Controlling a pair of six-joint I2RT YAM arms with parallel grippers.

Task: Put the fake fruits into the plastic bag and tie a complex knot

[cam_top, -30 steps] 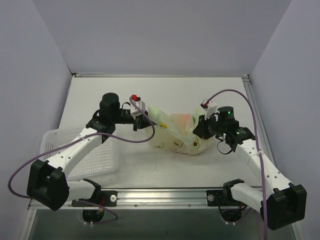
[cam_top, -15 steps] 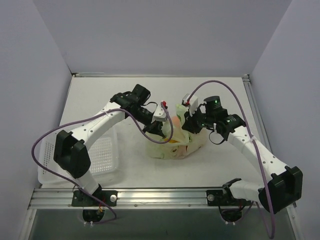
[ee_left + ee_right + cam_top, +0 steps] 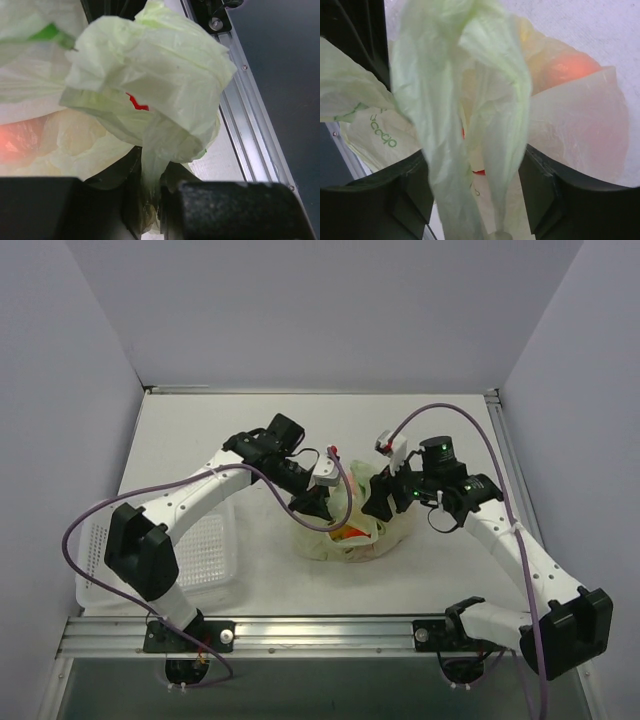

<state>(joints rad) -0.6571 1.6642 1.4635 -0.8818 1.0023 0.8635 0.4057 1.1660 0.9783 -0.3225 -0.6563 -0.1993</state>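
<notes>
The pale green plastic bag (image 3: 345, 530) lies mid-table, its film gathered up between both grippers. Fake fruits show through it: an orange-red one (image 3: 570, 70), a red blur (image 3: 15, 145) and an orange patch (image 3: 350, 533). My left gripper (image 3: 315, 502) sits at the bag's left side; in its wrist view the jaws (image 3: 150, 185) are pinched on a thin strand below a bunched wad of film (image 3: 150, 80). Whether that wad forms a knot I cannot tell. My right gripper (image 3: 385, 498) (image 3: 475, 195) stands open, with two loose strands (image 3: 435, 125) hanging between its fingers.
A white perforated basket (image 3: 205, 550) stands at the near left, beside the left arm's lower links. The metal rail (image 3: 330, 630) runs along the table's front edge. Purple cables loop above both arms.
Both arms have moved a little closer together over the bag. The right gripper has opened and let go of the film. The bag now stands more bunched.
</notes>
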